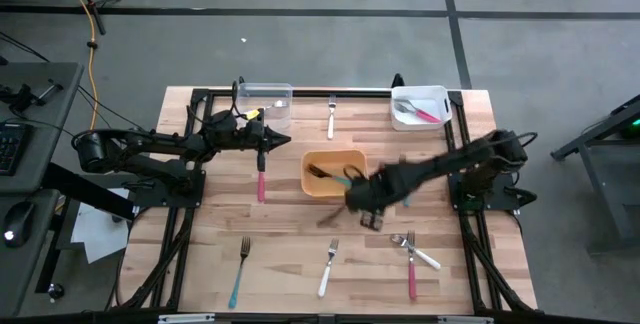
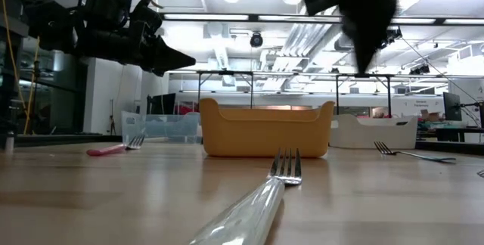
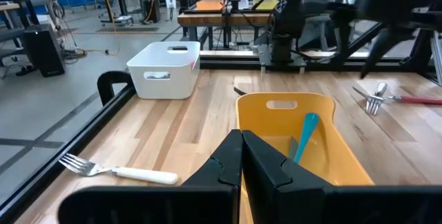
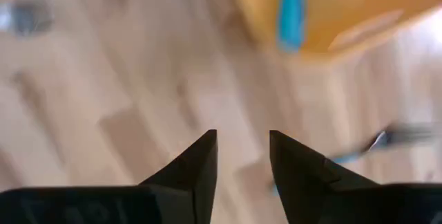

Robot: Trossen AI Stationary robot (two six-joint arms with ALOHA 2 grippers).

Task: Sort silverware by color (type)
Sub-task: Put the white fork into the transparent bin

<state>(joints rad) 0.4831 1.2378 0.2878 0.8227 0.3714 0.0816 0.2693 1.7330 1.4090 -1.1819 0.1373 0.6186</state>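
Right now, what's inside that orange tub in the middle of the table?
Inside the orange tub lies a teal-handled fork, with something dark beside it that I can't identify. The right gripper, fingers apart, covers the tub's near corner from above, hiding anything there.

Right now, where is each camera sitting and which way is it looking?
High view: above, straight down on the table, both arms showing.
Low view: at tabletop height, facing the yellow bin; arms overhead.
Left wrist view: behind the shut left gripper, facing the yellow bin.
Right wrist view: behind the open right gripper, looking down on wood.
All four share the yellow bin.
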